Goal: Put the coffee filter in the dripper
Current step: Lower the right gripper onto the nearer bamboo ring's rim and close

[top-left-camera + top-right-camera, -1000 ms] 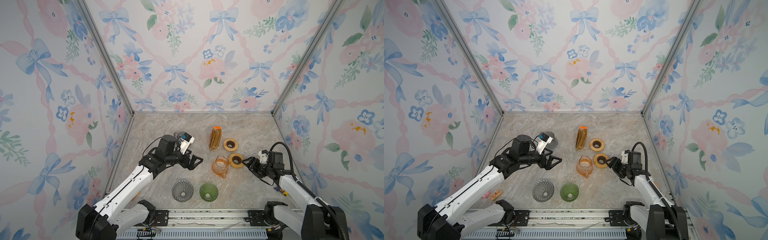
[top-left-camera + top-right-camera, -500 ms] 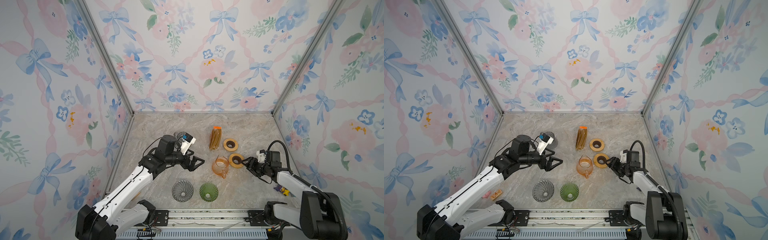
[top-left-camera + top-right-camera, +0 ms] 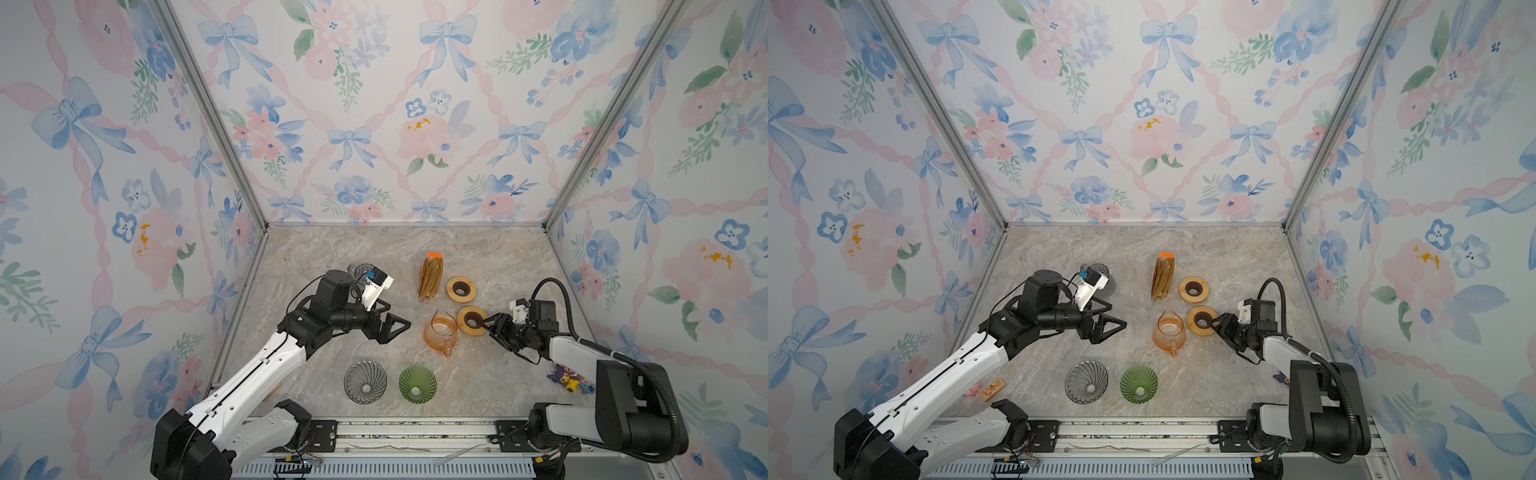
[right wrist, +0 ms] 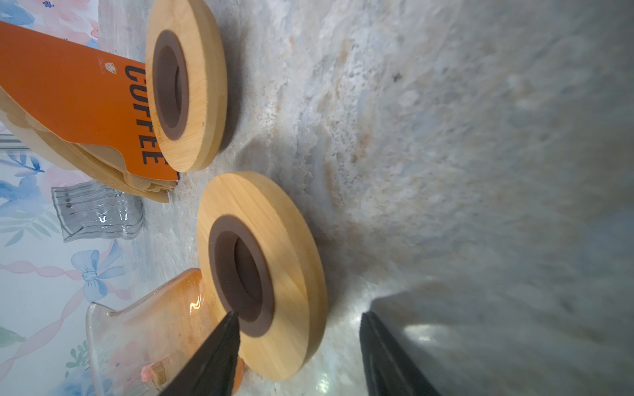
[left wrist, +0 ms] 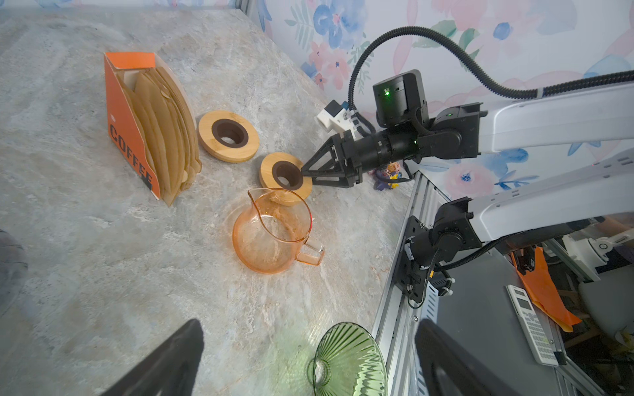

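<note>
Now the left hand (image 3: 395, 318) floats wide open above the worktop (image 3: 498, 257). The right hand (image 5: 305, 175) sits partly open around the rim of a wooden ring (image 4: 284, 247), one finger at its brown hole, the other just outside. The coffee filters (image 5: 168, 130) stand in their orange box (image 5: 127, 113) at the back, well apart from the green dripper (image 3: 417, 383) in front.
</note>
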Tool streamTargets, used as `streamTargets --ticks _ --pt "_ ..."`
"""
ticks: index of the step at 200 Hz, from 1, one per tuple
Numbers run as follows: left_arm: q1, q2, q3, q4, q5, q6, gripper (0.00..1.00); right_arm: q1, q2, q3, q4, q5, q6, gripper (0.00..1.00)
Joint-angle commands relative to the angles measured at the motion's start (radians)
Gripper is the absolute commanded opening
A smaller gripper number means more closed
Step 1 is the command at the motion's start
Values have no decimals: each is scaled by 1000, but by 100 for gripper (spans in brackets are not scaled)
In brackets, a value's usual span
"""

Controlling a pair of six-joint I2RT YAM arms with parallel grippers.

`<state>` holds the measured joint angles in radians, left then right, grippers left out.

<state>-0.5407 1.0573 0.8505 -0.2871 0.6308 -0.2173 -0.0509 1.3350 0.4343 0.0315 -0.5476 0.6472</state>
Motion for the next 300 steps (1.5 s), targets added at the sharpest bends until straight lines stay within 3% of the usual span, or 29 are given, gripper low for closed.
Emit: streamTargets --ticks 1,101,225,300 --pt "-3 -10 -18 29 30 -7 98 9 27 26 47 -16 13 57" --pt "10 -35 -22 44 22 -17 98 23 67 50 73 -16 19 48" --pt "33 -34 -19 50 46 -21 98 78 98 69 90 28 28 28" --pt "36 -30 -19 53 57 -23 98 85 18 90 -28 91 -16 17"
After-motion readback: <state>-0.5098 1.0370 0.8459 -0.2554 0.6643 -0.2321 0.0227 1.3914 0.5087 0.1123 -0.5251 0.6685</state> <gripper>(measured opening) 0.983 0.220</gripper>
